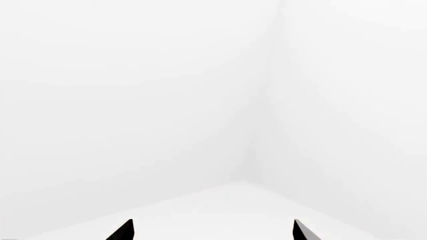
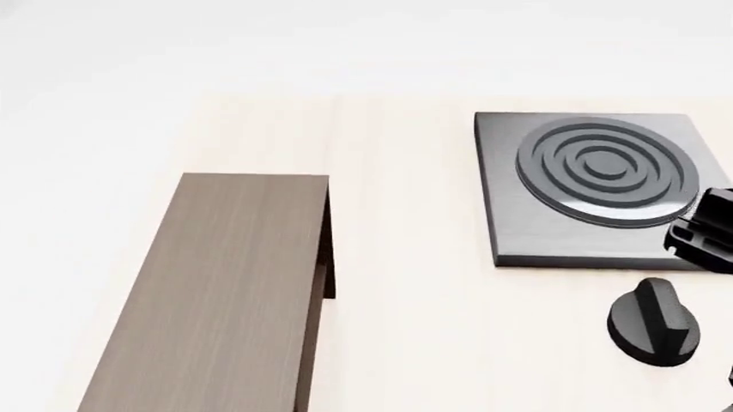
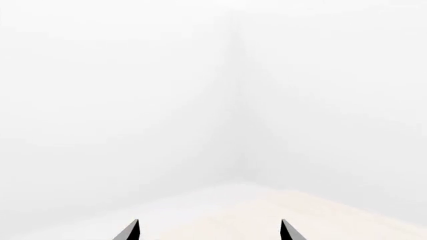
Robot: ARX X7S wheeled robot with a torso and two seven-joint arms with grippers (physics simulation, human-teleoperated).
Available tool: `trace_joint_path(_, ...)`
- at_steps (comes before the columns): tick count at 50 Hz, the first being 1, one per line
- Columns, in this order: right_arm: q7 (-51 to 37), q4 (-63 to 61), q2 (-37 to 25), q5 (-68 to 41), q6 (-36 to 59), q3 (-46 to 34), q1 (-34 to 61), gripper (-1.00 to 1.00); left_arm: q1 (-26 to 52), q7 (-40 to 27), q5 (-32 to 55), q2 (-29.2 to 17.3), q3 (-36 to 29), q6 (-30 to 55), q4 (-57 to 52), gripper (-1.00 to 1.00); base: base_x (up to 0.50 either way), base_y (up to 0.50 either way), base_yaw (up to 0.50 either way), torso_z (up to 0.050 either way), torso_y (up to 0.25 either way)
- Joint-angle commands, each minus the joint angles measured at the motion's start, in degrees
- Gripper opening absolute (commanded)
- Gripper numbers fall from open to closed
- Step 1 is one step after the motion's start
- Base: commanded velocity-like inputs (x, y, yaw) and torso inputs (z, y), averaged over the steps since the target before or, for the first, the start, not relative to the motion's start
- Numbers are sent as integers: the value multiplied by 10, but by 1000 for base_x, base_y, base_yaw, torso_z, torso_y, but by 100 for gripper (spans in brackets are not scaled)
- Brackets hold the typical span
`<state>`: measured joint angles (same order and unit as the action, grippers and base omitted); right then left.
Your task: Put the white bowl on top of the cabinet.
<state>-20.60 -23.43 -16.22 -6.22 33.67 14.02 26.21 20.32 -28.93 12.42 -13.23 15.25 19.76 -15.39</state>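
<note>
The cabinet (image 2: pixel 218 292) lies on the pale counter (image 2: pixel 401 257) at the left of the head view, a long narrow box of brown wood grain with its flat top up. Its long axis runs from near to far, leaning slightly right as it recedes; the far end sits square against the counter, while the near end is cut off by the bottom edge of the view. A dark strip of shadow along its right side hints at an opening there, but the inside cannot be made out. Nothing rests on its top. The bowl does not show in any view. To the right, well apart from the cabinet, sits a grey stove plate (image 2: pixel 596 184) with raised rings, and nearer than it a round black knob (image 2: pixel 655 324). A dark piece of robot hardware (image 2: pixel 708 230) cuts in at the right edge, too cropped to identify. In the left wrist view the left claw (image 1: pixel 212 231) shows only two dark fingertips, set wide apart and holding nothing, facing a white corner. The right claw (image 3: pixel 210 231) is likewise spread wide and empty, over a pale counter edge.
</note>
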Motion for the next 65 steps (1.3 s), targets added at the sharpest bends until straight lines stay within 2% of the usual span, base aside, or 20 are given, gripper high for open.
trace_joint_path(1, -53, 41, 8, 26, 21, 18, 23, 100, -1, -1, 3, -1, -3, 0, 1, 100, 0, 0, 0, 0, 0)
trace_joint_path(7, -87, 65, 2, 56, 30, 18, 30, 100, -2, -4, 2, -3, -4, -2, 0, 100, 0, 0, 0, 0, 0)
trace_joint_path(13, -110, 66, -3, 60, 66, 52, 35, 100, -1, -6, 3, -4, -4, -1, 1, 100, 0, 0, 0, 0, 0)
trace_joint_path(36, -119, 64, -18, 25, 130, 152, 58, 100, -3, -7, 5, -7, -8, -11, 11, 100, 0, 0, 0, 0, 0)
trace_joint_path(47, -124, 72, -22, 23, 151, 165, 61, 100, -3, -9, 1, -9, -15, -17, 15, 100, 0, 0, 0, 0, 0)
trace_joint_path(51, -136, 75, -22, 25, 202, 169, 72, 100, -3, -10, 1, -9, -15, -16, 14, 100, 0, 0, 0, 0, 0)
trace_joint_path(65, -134, 73, -27, 15, 273, 169, 89, 100, -4, -13, 4, -10, -17, -18, 17, 100, 0, 0, 0, 0, 0)
